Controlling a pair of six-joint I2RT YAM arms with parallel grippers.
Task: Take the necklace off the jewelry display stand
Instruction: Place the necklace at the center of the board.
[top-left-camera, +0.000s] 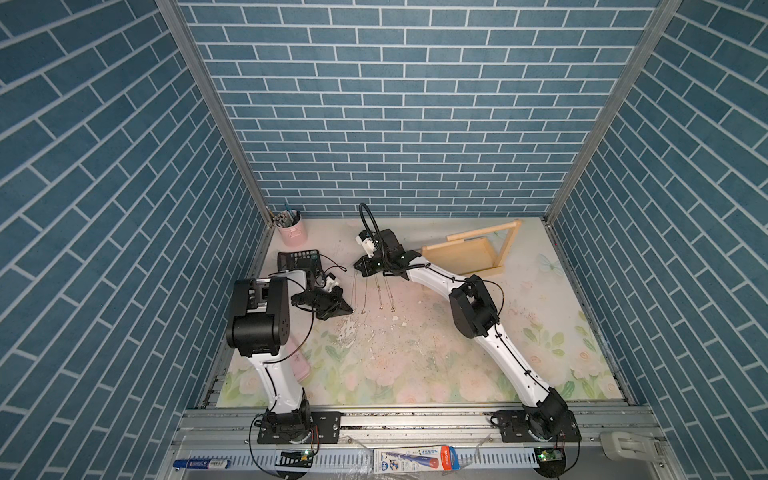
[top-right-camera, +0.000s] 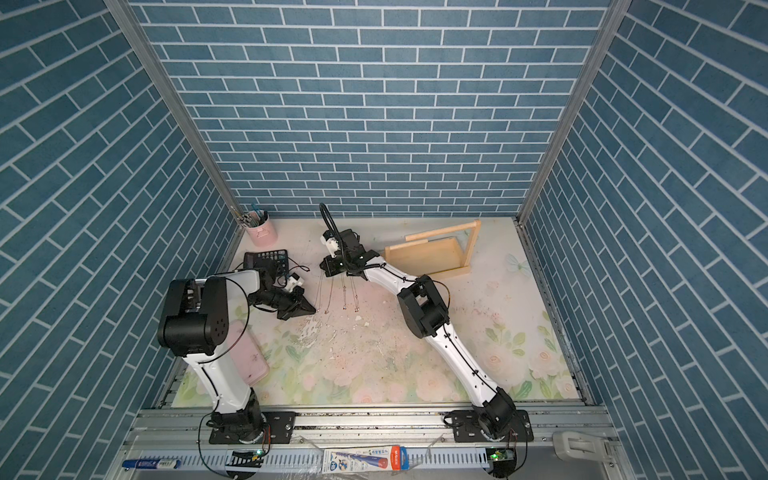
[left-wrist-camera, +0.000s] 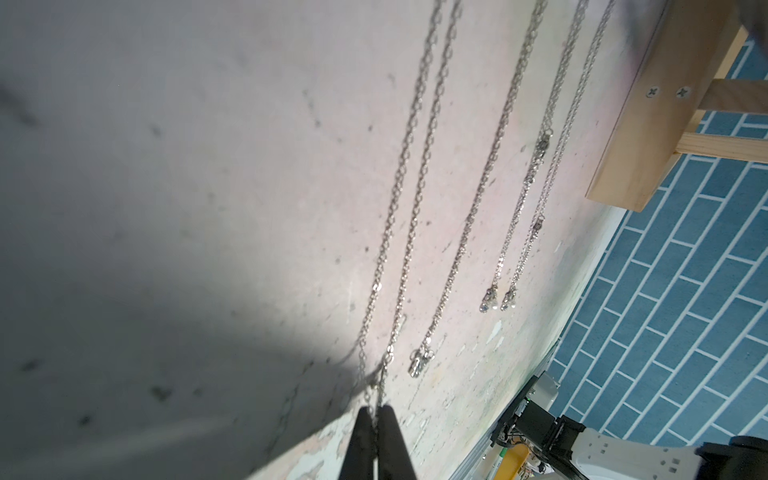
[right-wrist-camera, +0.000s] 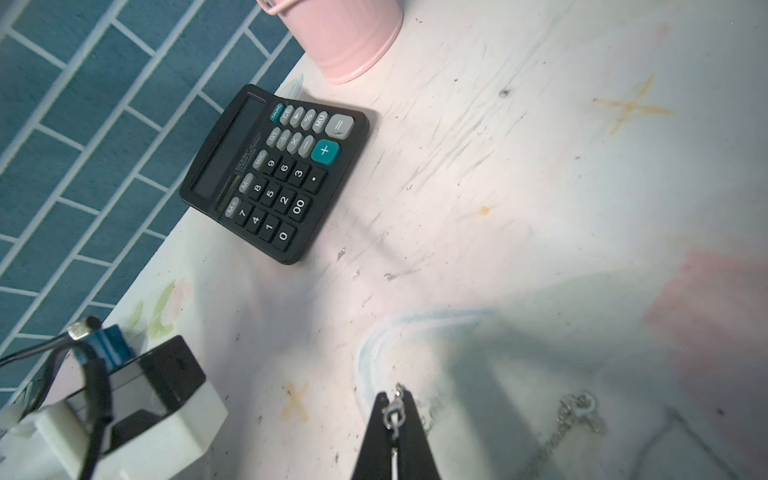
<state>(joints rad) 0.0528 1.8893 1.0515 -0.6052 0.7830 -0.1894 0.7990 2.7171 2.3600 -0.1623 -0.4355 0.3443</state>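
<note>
While a necklace (right-wrist-camera: 394, 409) is pinched, calculator (right-wrist-camera: 274, 174) reads DEXIN.

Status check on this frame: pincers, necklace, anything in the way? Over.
Left pincer shut on necklace chain; right pincer shut on a clasp. Jewelry display stand carries no chain, necklace off it. Other chains lie alongside; nothing blocking.

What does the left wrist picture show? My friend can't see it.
The left claw, shut, pinches the end of a thin silver necklace chain. More silver chains with small clasps stretch beside it over the pale table. A corner of the wooden jewelry display stand and a blue brick wall show behind.
</note>
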